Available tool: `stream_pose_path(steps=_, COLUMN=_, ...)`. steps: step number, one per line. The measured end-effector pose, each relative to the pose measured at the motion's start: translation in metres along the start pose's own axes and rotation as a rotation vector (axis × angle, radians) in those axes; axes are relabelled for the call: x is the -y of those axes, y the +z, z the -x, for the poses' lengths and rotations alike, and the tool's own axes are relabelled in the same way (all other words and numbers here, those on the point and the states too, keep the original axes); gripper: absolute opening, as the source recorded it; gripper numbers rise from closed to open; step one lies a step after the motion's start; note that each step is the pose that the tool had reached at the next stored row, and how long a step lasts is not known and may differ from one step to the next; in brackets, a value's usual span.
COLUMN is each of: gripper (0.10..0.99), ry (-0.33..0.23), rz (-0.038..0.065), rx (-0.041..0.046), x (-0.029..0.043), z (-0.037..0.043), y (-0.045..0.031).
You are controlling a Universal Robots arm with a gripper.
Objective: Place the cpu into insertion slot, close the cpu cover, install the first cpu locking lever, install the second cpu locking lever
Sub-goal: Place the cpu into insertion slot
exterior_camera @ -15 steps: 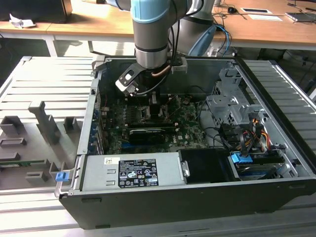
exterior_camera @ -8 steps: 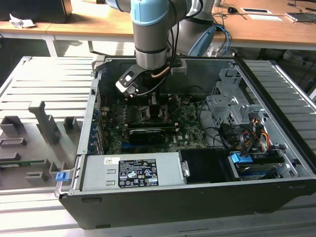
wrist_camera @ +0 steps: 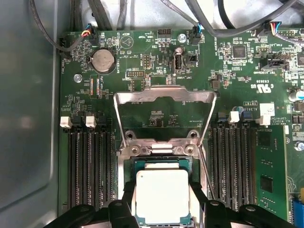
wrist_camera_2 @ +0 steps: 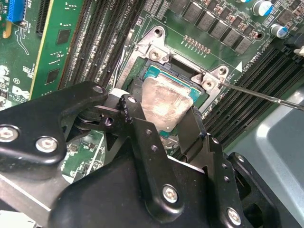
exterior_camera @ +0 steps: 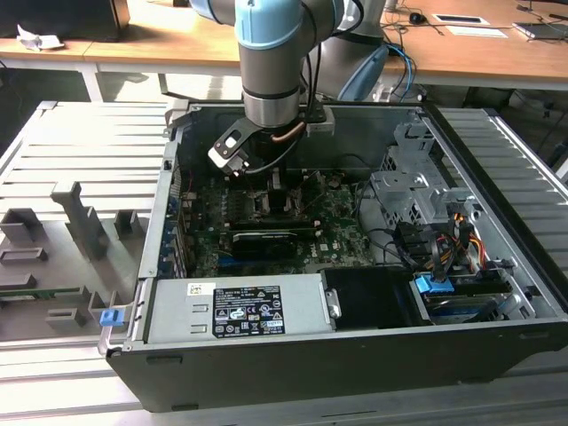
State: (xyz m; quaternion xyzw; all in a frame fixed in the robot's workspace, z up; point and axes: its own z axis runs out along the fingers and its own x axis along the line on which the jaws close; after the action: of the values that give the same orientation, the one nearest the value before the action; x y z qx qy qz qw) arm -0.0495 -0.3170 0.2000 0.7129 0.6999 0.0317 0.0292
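Observation:
The cpu [wrist_camera: 162,195], a square chip with a dull silver face, lies flat over the insertion slot [wrist_camera: 161,151], whose silver rim shows at its far edge. My gripper [wrist_camera: 162,190] reaches down into the computer case [exterior_camera: 266,182]; its black fingers [wrist_camera: 198,199] press against two opposite sides of the chip, shut on it. In the second wrist view the cpu [wrist_camera_2: 166,99] sits inside the slot's frame between the fingers [wrist_camera_2: 195,123]. The cpu cover [wrist_camera: 164,93], a silver frame plate, is swung open and stands up behind the slot. A thin locking lever [wrist_camera_2: 266,95] angles out, unlatched.
Long black memory slots [wrist_camera: 90,166] run on both sides of the slot. A black expansion card [exterior_camera: 262,241] lies in front of it. The grey power supply [exterior_camera: 235,311], a drive cage [exterior_camera: 417,191] and loose cables [exterior_camera: 417,248] crowd the case.

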Motion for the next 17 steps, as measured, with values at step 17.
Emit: stream_pose_path(steps=17, gripper=0.667, ry=0.0, rz=0.0, rx=0.0006, x=-0.0001, z=-0.0001, y=0.0001)
